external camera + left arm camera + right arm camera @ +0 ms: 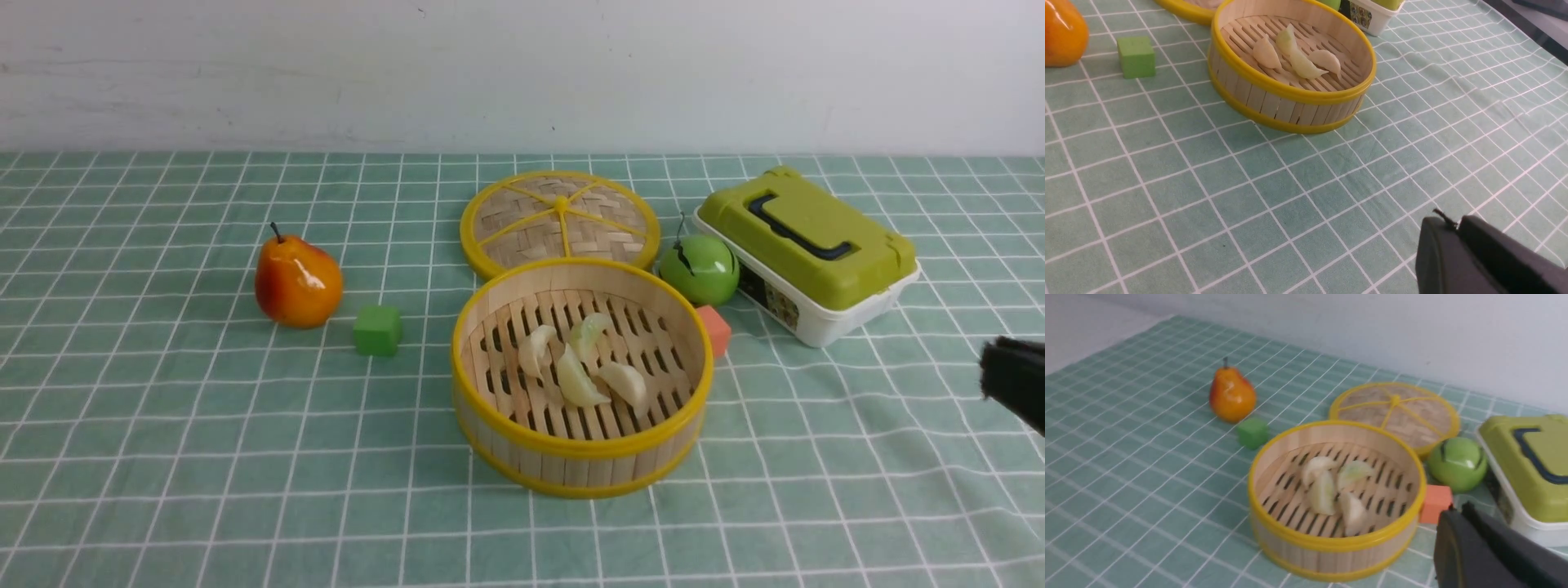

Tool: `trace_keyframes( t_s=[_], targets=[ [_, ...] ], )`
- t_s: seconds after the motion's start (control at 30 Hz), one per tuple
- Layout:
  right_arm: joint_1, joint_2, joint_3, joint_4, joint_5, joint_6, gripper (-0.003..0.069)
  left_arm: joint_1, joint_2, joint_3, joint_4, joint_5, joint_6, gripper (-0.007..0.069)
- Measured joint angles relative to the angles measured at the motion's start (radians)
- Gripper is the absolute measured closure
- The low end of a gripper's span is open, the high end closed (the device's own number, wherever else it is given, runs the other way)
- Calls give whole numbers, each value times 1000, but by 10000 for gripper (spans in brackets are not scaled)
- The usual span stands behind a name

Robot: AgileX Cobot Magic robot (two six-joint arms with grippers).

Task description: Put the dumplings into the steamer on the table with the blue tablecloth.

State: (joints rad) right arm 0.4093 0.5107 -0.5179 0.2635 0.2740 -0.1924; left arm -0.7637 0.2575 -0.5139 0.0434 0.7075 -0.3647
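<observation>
My closed dark grippers, left (1447, 222) and right (1459, 512), are cropped; inside the round yellow-rimmed bamboo steamer (581, 469), four pale crescent dumplings (578, 380) point variously

The steamer (581, 469) stands mid-worktop (204, 474), four dumplings (577, 380) on its floor. Behind it lies the lid (522, 220). Left of the steamer is a cube (377, 330); farther left, a pear (298, 282). Right of the steamer, near its far side, are a block (714, 330), then a round fruit (700, 269) behind that; a case (808, 245) lies far right.
</observation>
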Motion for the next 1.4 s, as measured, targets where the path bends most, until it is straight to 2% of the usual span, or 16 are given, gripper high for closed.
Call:
trace_keyframes(
  t_s=[0.13,0.33,0.43,0.53,0.8,1.4],
  targets=[
    [-125,-168,155,-61,-55,82,670,0,0,0,0,0,0,575],
    [-378,-419,385,-222,-34,287,670,0,0,2,0,0,0,573],
    [-435,-486,479,-239,-22,340,670,0,0,2,0,0,0,568],
    [-439,-518,540,-246,26,358,669,0,0,2,0,0,0,564],
    [-439,-521,536,-249,105,360,669,0,0,2,0,0,0,554],
    [-439,-522,536,-249,109,363,657,0,1,2,0,0,0,534]
  ],
)
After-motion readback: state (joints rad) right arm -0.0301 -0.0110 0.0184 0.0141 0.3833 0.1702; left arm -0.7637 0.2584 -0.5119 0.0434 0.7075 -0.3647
